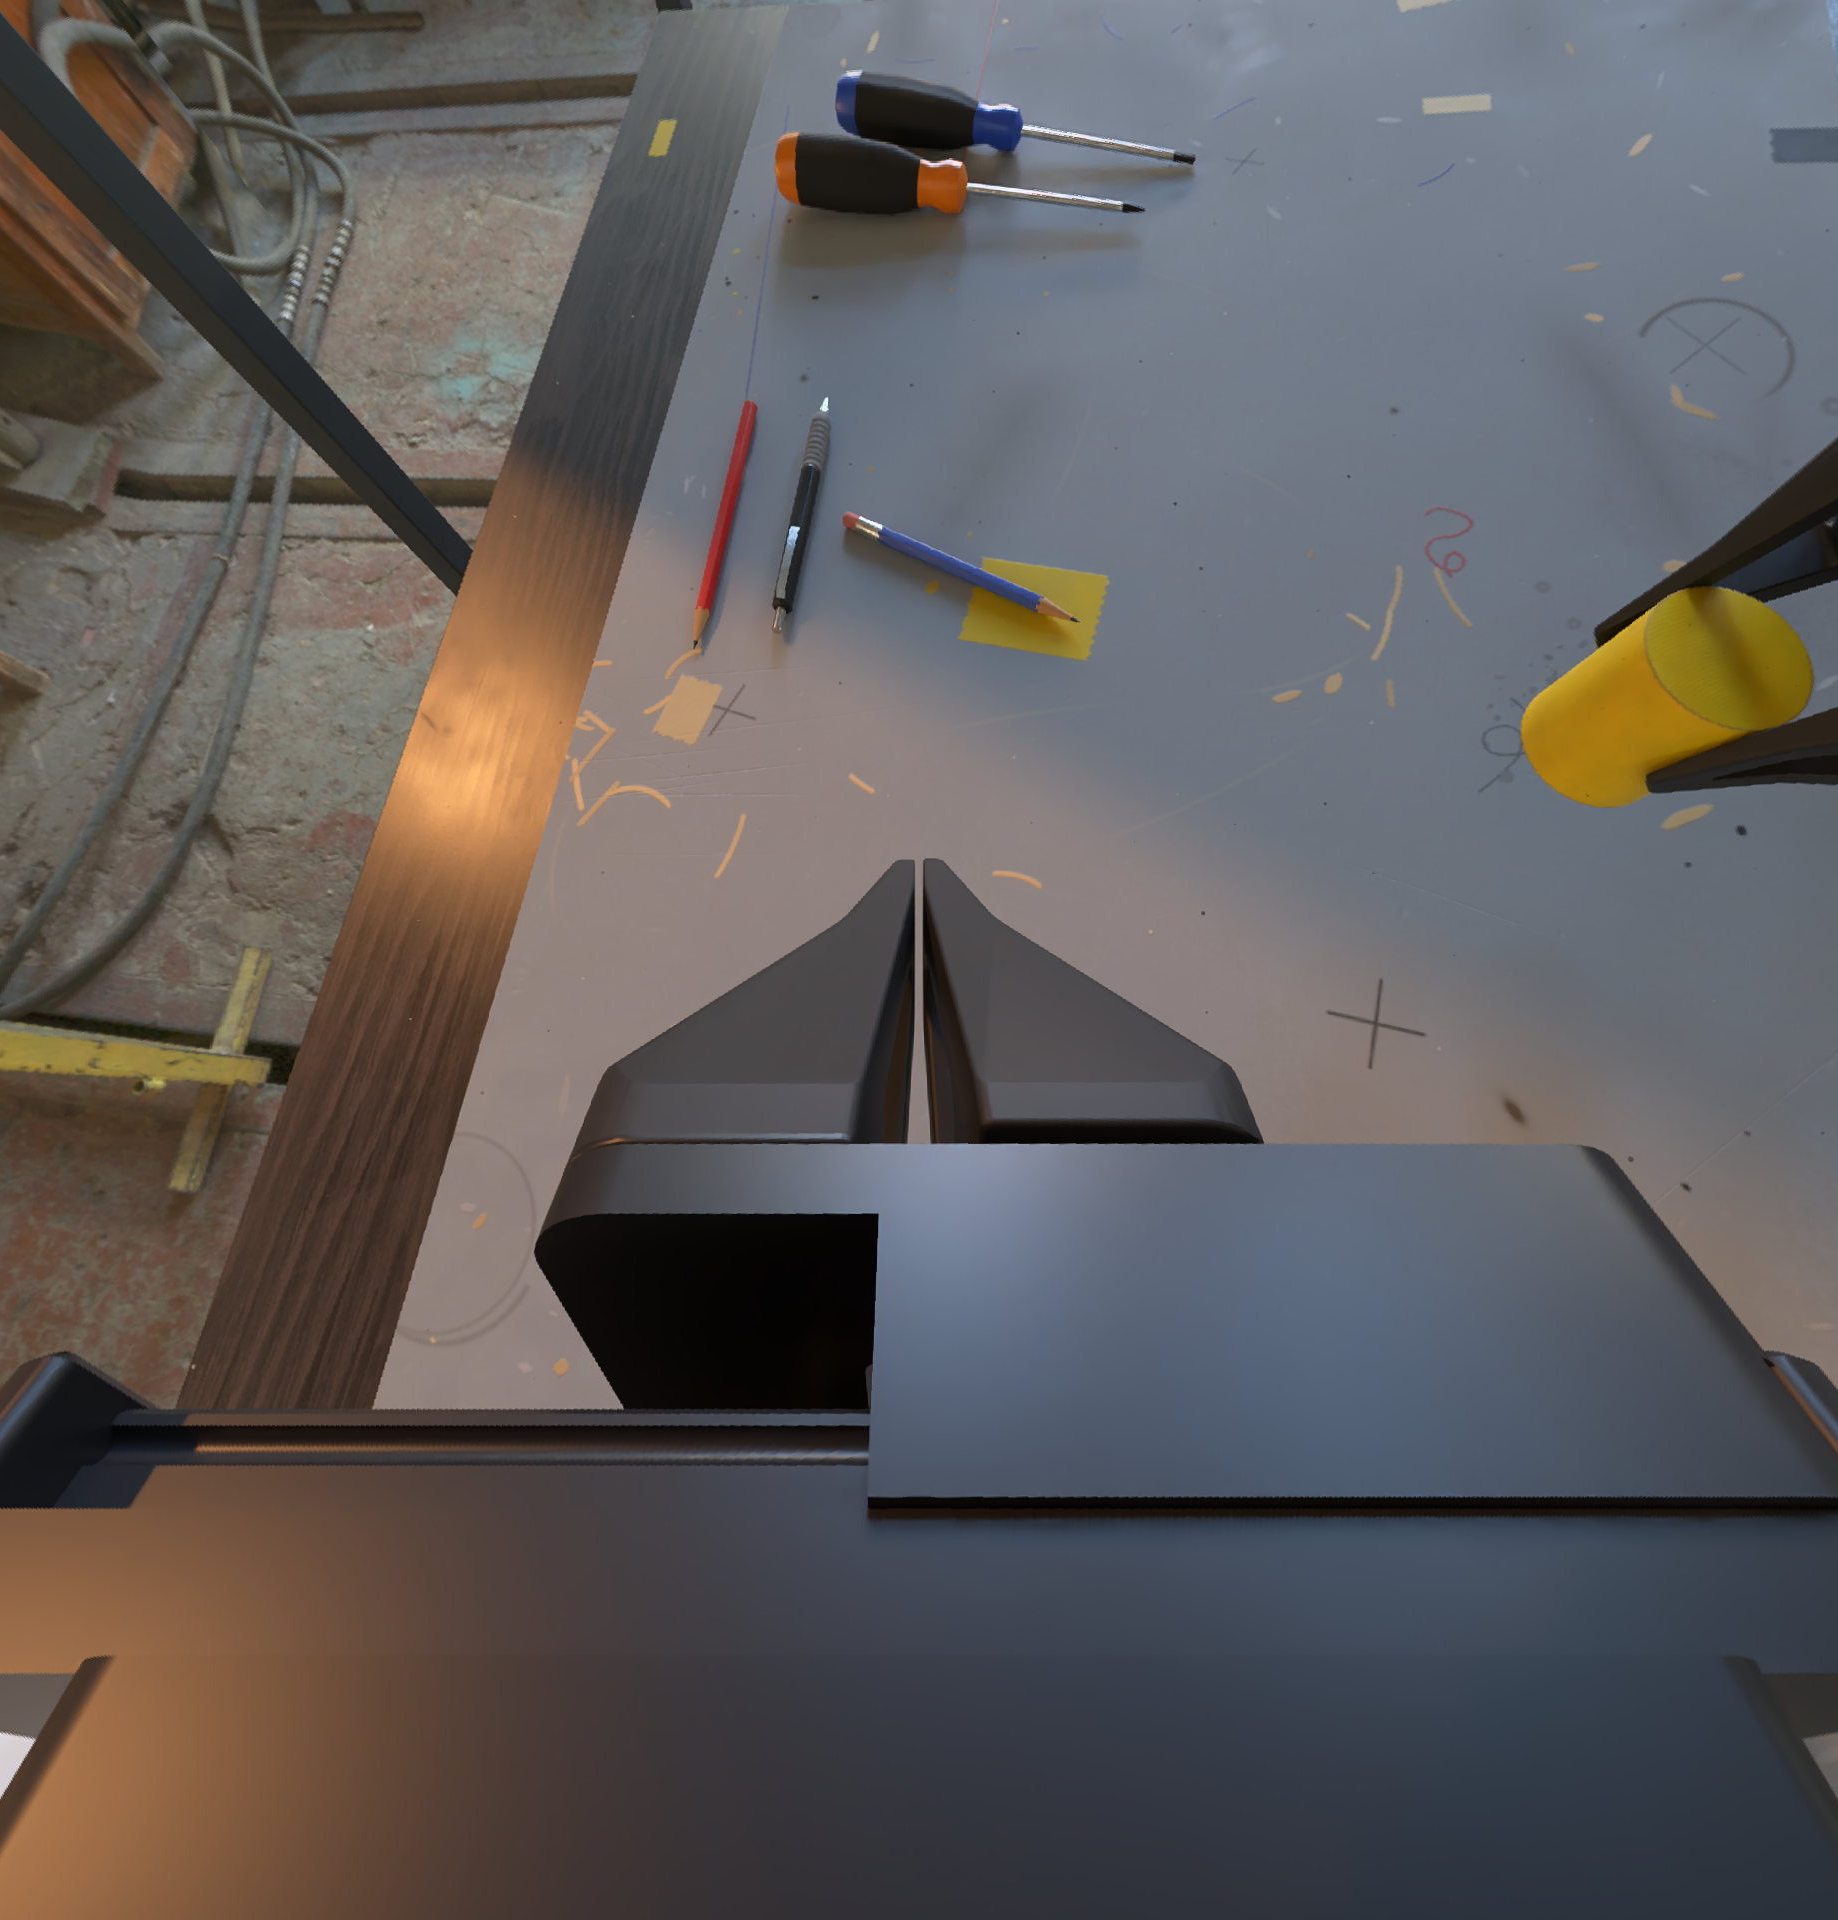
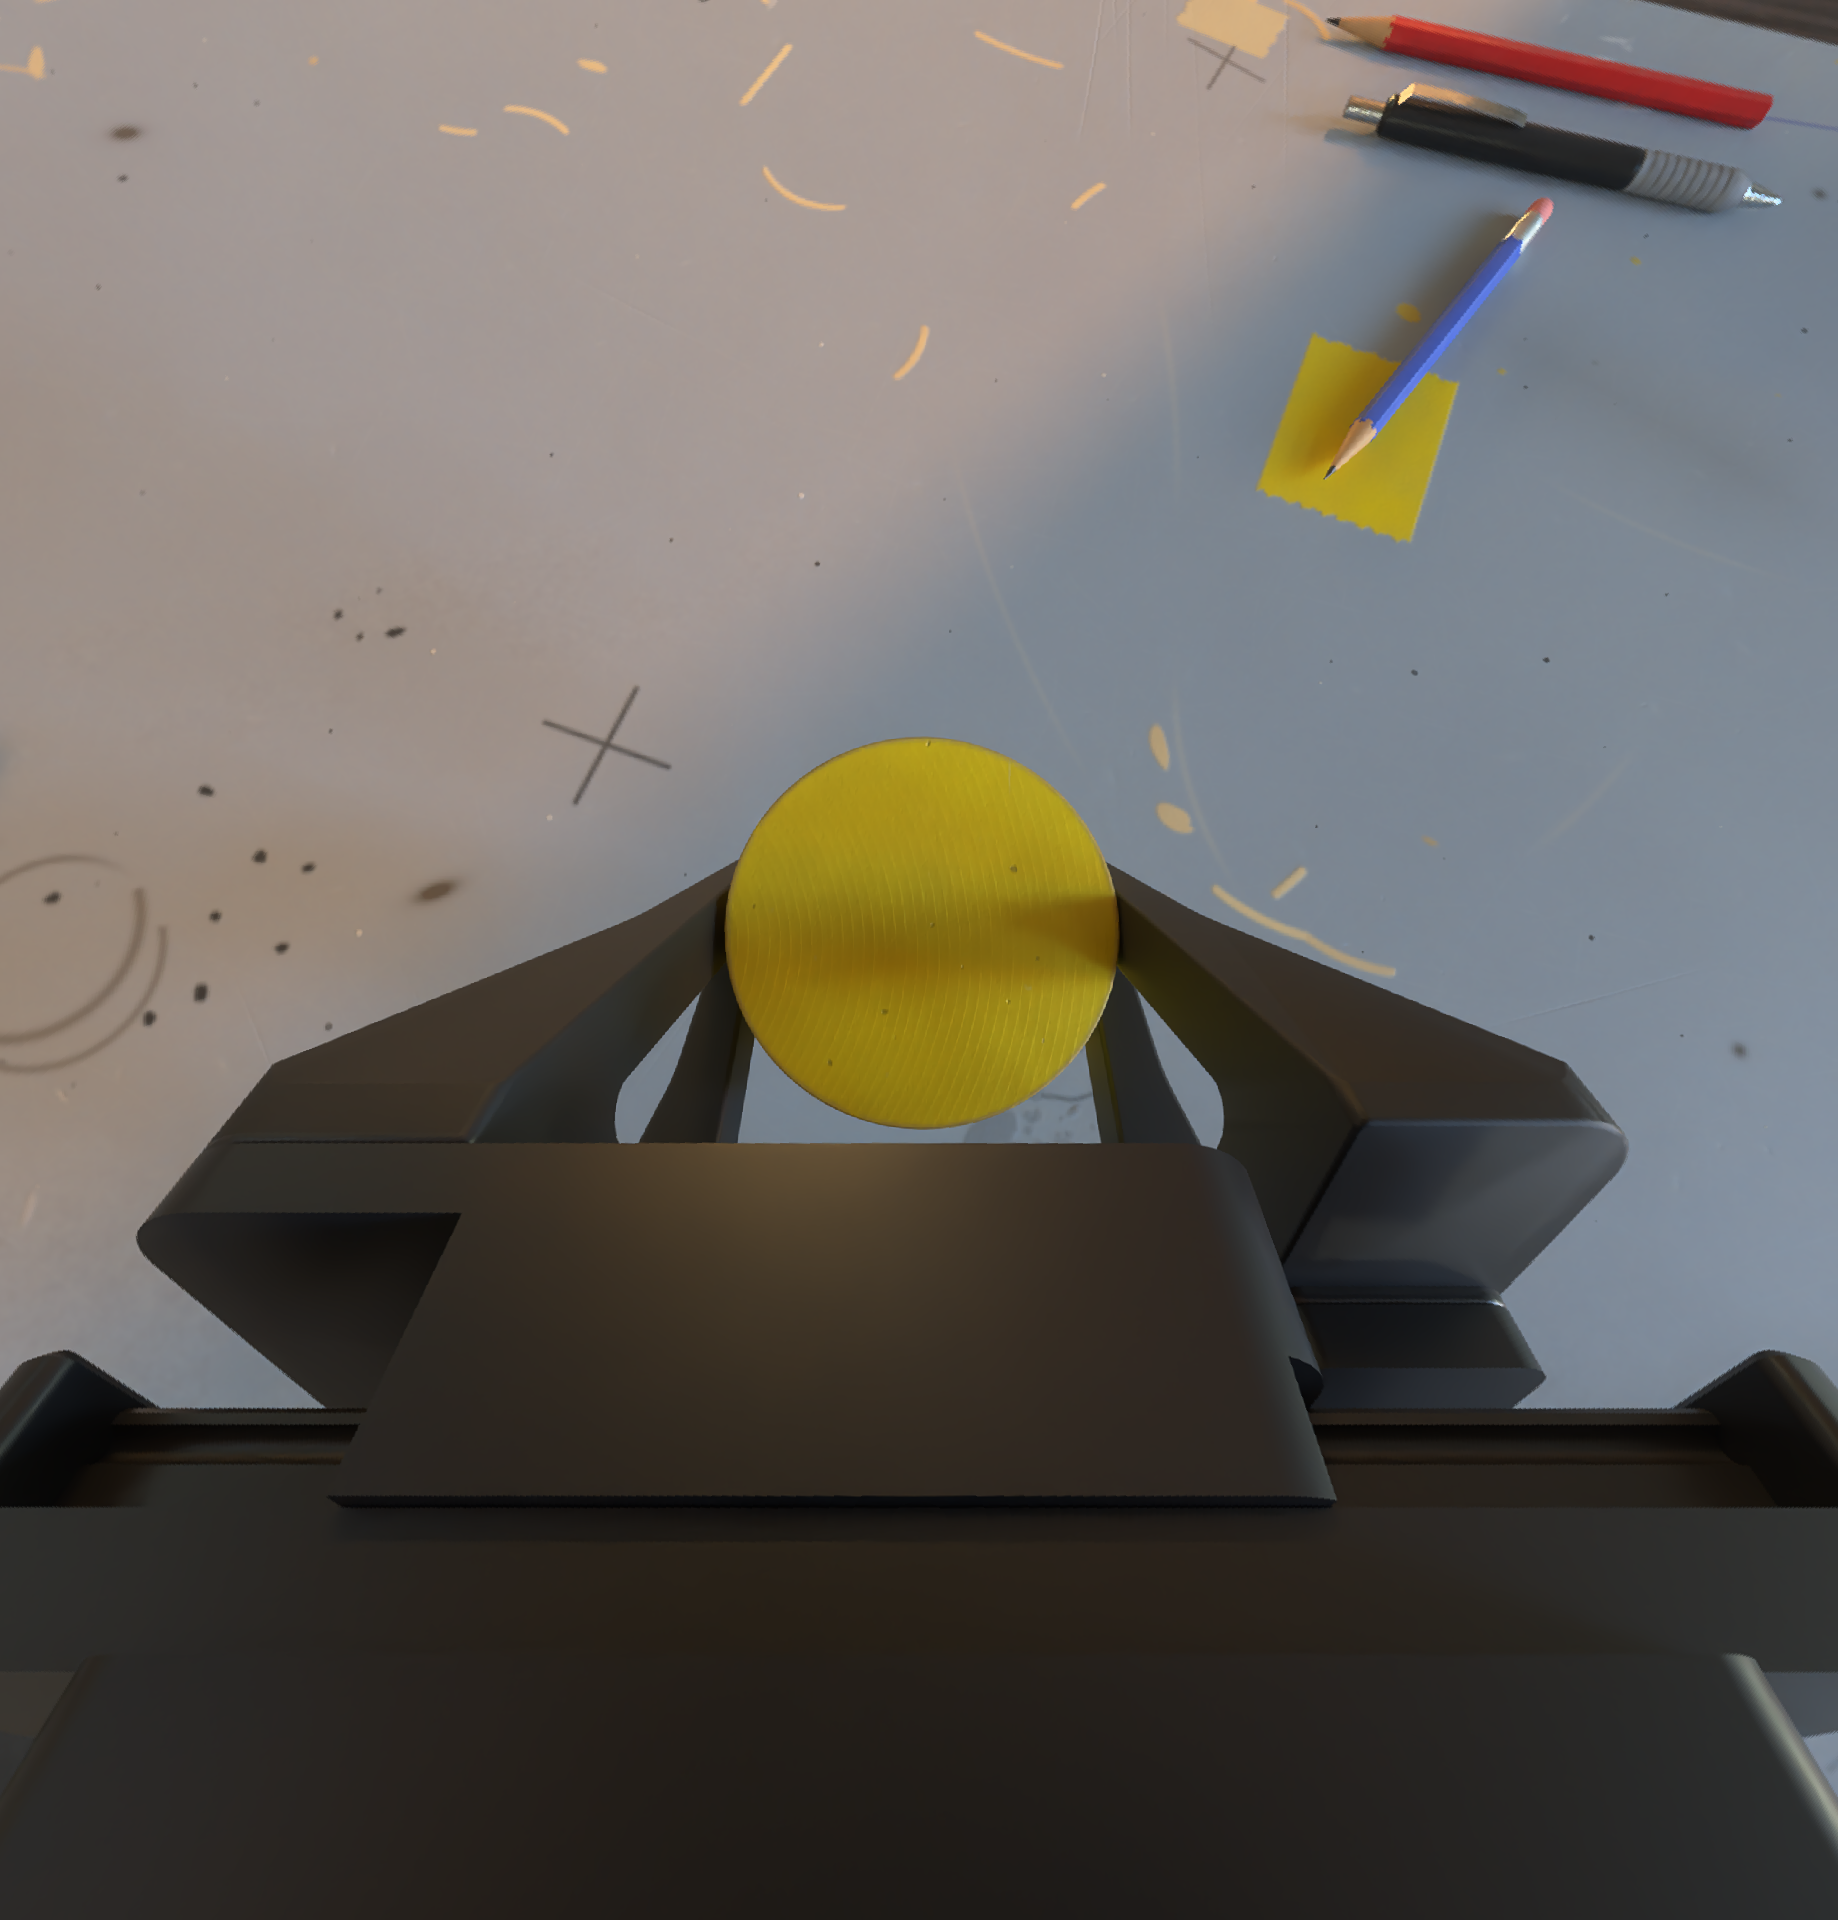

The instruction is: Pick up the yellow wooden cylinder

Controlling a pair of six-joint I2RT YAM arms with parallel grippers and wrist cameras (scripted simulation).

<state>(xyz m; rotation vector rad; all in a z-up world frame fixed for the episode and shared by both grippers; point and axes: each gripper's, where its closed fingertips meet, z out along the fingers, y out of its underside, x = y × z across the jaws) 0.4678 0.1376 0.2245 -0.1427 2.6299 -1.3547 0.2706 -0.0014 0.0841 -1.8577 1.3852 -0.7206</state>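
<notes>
The yellow wooden cylinder (image 2: 921, 932) sits between my right gripper's two black fingers, its round end facing the right wrist camera. My right gripper (image 2: 921, 894) is shut on it, one finger on each side. In the left wrist view the cylinder (image 1: 1663, 696) shows at the right edge, clamped between the right gripper's fingers (image 1: 1767, 764) and held clear of the grey table (image 1: 1310, 364). My left gripper (image 1: 918, 868) is shut and empty, its fingertips together over the table near the left side.
Two screwdrivers, blue-handled (image 1: 936, 112) and orange-handled (image 1: 879, 175), lie at the far end. A red pencil (image 1: 726, 520), a black pen (image 1: 801, 520) and a blue pencil (image 1: 956, 566) on a yellow paper square (image 1: 1040, 618) lie mid-table. The table's dark wooden edge (image 1: 479, 779) runs along the left.
</notes>
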